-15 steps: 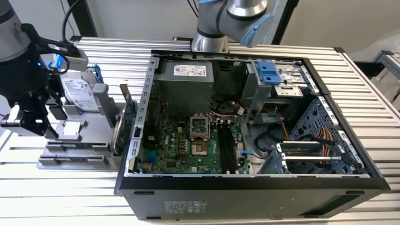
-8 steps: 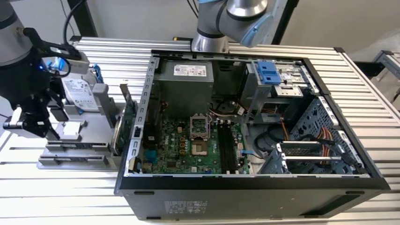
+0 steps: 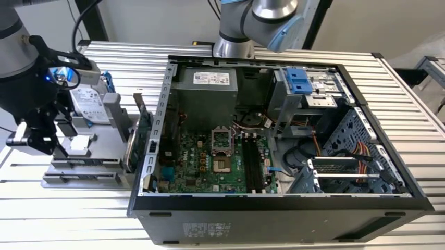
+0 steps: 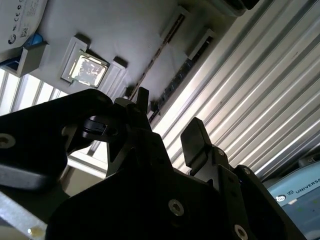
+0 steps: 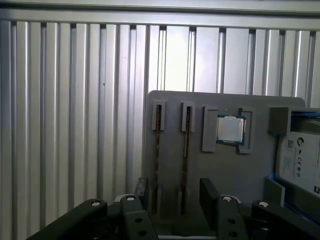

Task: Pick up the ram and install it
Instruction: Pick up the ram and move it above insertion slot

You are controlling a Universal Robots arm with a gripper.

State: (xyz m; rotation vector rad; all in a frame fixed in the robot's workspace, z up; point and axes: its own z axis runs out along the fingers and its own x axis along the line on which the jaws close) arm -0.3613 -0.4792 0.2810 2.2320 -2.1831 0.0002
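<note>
Two ram sticks stand on edge in slots of a grey holder (image 5: 225,170). In the first wrist view they are thin dark lines, one ram stick (image 5: 158,150) beside the other (image 5: 185,150). The second wrist view shows the ram (image 4: 175,82) with a row of dark chips, and the second stick (image 4: 155,55) beside it. My gripper (image 5: 175,192) hangs open above the holder's ram end, apart from the sticks, nothing between its fingers (image 4: 195,137). In the exterior view the gripper (image 3: 38,140) is at the far left, over the holder (image 3: 83,179).
An open computer case (image 3: 278,203) sits at the middle and right; its motherboard has black memory slots (image 3: 251,164). The holder also carries a processor (image 5: 230,129), a hard drive (image 3: 90,104) and an upright green card (image 3: 135,140). A second arm's base (image 3: 233,47) stands behind the case.
</note>
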